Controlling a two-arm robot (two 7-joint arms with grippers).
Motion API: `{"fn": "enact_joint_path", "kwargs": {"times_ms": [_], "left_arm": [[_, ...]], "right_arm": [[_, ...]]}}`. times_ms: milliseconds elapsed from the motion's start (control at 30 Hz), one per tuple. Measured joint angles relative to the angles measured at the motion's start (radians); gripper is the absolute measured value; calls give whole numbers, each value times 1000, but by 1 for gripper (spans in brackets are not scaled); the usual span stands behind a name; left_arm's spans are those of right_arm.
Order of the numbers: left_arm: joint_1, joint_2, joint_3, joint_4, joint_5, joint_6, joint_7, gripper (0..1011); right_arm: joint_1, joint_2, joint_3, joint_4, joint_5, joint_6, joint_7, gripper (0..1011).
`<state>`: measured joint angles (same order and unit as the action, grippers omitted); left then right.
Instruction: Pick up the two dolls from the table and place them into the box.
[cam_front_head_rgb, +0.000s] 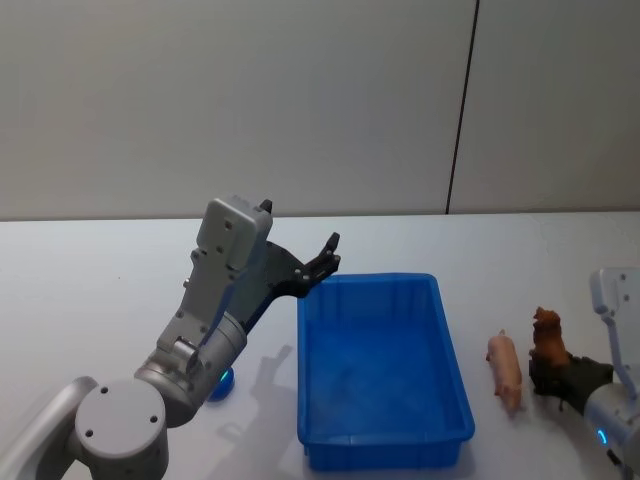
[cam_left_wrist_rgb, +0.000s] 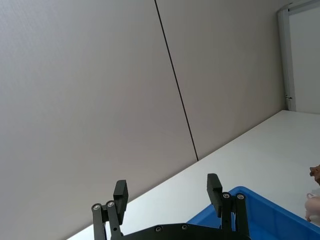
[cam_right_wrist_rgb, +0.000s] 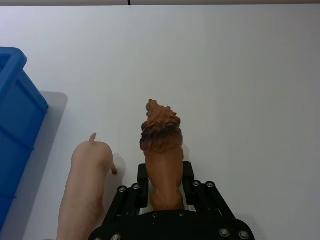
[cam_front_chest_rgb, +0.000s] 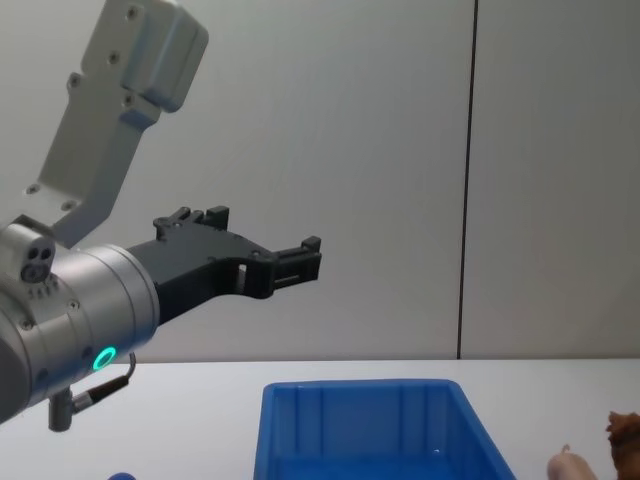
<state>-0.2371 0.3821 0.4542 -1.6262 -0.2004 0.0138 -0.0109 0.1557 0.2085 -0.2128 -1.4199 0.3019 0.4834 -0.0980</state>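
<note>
The reddish-brown doll (cam_front_head_rgb: 547, 333) stands upright at the table's right side, and my right gripper (cam_front_head_rgb: 552, 372) is shut on its body. In the right wrist view the two fingers press the flanks of the brown doll (cam_right_wrist_rgb: 162, 145), with the right gripper (cam_right_wrist_rgb: 165, 172) low on it. The pale pink doll (cam_front_head_rgb: 505, 366) stands on its feet just left of it, between it and the blue box (cam_front_head_rgb: 385, 279). My left gripper (cam_front_head_rgb: 325, 258) hangs open and empty in the air above the box's far left corner; the left gripper (cam_left_wrist_rgb: 167, 192) holds nothing.
A small blue round object (cam_front_head_rgb: 221, 384) lies on the white table (cam_front_head_rgb: 100, 290) left of the box, under my left arm. A grey wall stands behind the table. Bare tabletop lies beyond the dolls.
</note>
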Motion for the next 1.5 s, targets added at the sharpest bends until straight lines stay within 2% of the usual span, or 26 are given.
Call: {"fn": "enact_joint_path", "kwargs": {"times_ms": [167,600,767,1033,1100,1500], "left_arm": [[0,0,0,0,0,0,0,1001],[0,0,0,0,0,0,0,1001],[0,0,0,0,0,0,0,1001],[0,0,0,0,0,0,0,1001],[0,0,0,0,0,0,0,1001],[0,0,0,0,0,0,0,1001]], "right_arm": [[0,0,0,-1,-9,-14,4,311],[-2,6,-2,-37,-66,-95,29,301],[0,8,-5,-63,-97,-137,58,301],[12,8,-13,-94,-132,-184,129,301],[19,7,-17,-103,-140,-193,163,301],[56,-4,-33,-114,-148,-178,313,301]]}}
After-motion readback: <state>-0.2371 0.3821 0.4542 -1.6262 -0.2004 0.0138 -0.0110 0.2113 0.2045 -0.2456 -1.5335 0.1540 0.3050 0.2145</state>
